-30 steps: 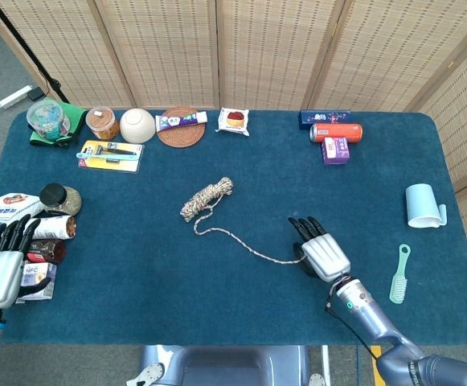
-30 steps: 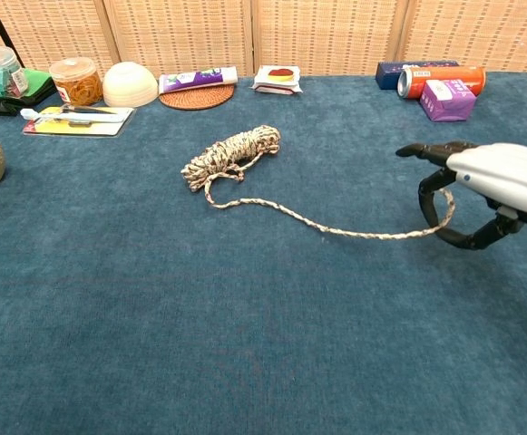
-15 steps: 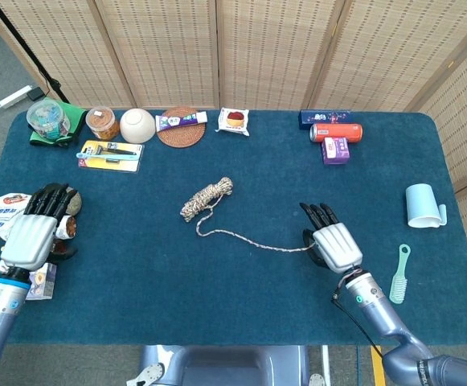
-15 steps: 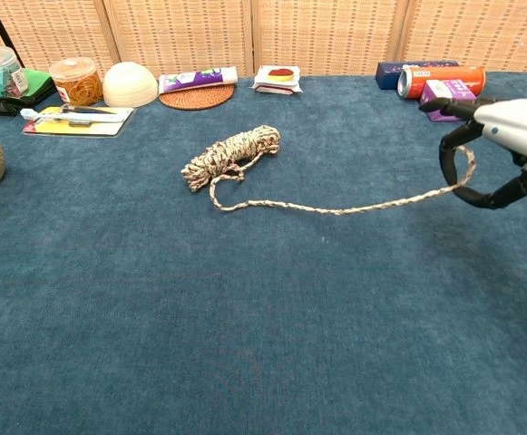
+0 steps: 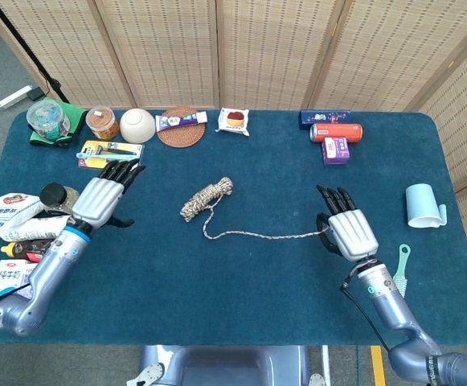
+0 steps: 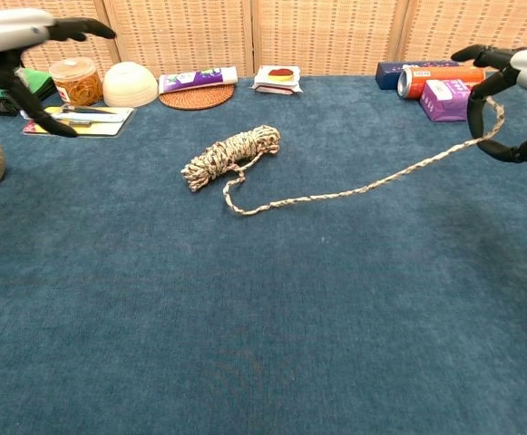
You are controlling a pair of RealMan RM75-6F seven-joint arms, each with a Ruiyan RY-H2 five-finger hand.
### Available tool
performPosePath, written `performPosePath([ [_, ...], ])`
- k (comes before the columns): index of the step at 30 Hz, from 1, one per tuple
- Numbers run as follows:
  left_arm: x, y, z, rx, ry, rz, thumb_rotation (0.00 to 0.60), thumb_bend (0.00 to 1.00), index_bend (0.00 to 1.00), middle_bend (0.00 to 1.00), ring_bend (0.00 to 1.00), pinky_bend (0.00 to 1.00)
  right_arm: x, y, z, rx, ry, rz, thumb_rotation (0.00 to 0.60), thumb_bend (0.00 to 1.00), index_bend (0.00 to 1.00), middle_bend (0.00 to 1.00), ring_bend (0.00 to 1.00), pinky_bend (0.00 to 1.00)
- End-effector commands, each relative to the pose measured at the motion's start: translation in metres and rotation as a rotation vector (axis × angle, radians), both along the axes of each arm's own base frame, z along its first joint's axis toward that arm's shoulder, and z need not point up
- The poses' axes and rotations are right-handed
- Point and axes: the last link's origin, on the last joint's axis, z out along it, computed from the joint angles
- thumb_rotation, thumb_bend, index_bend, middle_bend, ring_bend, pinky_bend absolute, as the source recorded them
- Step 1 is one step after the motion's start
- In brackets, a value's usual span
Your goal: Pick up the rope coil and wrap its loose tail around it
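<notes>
The speckled rope coil lies on the blue table, a little left of centre. Its loose tail runs from the coil to the right and rises off the cloth. My right hand pinches the tail's end and holds it raised, far right of the coil. My left hand hovers over the table left of the coil, fingers spread, holding nothing.
Along the back edge stand a plastic tub, a jar, a white bowl, a coaster, a snack packet, boxes and an orange can. Packets and bottles crowd the left edge. A blue cup and comb lie right.
My right hand has lifted and drawn the tail's end further right, pulling the tail straighter. My left hand has swung in from the table's left edge toward the coil.
</notes>
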Motion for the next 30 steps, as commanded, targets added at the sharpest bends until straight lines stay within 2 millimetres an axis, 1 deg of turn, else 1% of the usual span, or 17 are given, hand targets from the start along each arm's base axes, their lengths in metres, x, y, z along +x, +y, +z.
performPosePath([
  [1,0.024,0.023,-0.028,-0.041,0.016,0.017,0.6,0.05,0.0,0.0,0.0,0.0,0.0,-0.002,0.005,-0.016,-0.001,-0.001,0.6,0.45,0.57,0.0,0.0,0.0],
  [6,0.045,0.039,-0.066,-0.103,0.017,0.061,0.6,0.05,0.0,0.0,0.0,0.0,-0.002,-0.005,0.014,-0.035,0.002,-0.006,0.6,0.44,0.58,0.0,0.0,0.0],
  [9,0.058,0.045,-0.088,-0.152,-0.029,0.112,0.6,0.05,0.0,0.0,0.0,0.0,-0.003,-0.005,0.016,-0.039,0.001,-0.008,0.6,0.45,0.58,0.0,0.0,0.0],
  [11,0.064,0.049,-0.097,-0.167,-0.032,0.124,0.6,0.05,0.0,0.0,0.0,0.0,-0.004,-0.005,0.017,-0.04,0.004,-0.008,0.6,0.45,0.58,0.0,0.0,0.0],
  [13,0.075,0.056,-0.109,-0.163,-0.007,0.119,0.6,0.05,0.0,0.0,0.0,0.0,-0.005,-0.005,0.018,-0.041,0.007,-0.01,0.6,0.44,0.58,0.0,0.0,0.0],
  [16,0.086,0.06,-0.12,-0.147,0.016,0.11,0.6,0.05,0.0,0.0,0.0,0.0,-0.007,-0.005,0.019,-0.04,0.01,-0.013,0.6,0.44,0.58,0.0,0.0,0.0],
  [21,0.098,0.063,-0.132,-0.123,0.039,0.118,0.6,0.05,0.0,0.0,0.0,0.0,-0.011,-0.006,0.021,-0.039,0.009,-0.024,0.6,0.45,0.58,0.0,0.0,0.0],
  [23,0.1,0.062,-0.141,-0.136,0.033,0.142,0.6,0.05,0.0,0.0,0.0,0.0,-0.012,-0.006,0.021,-0.039,0.005,-0.029,0.6,0.45,0.58,0.0,0.0,0.0],
  [30,0.1,0.063,-0.154,-0.131,0.056,0.169,0.6,0.05,0.0,0.0,0.0,0.0,-0.016,-0.007,0.022,-0.041,0.0,-0.035,0.6,0.45,0.58,0.0,0.0,0.0],
])
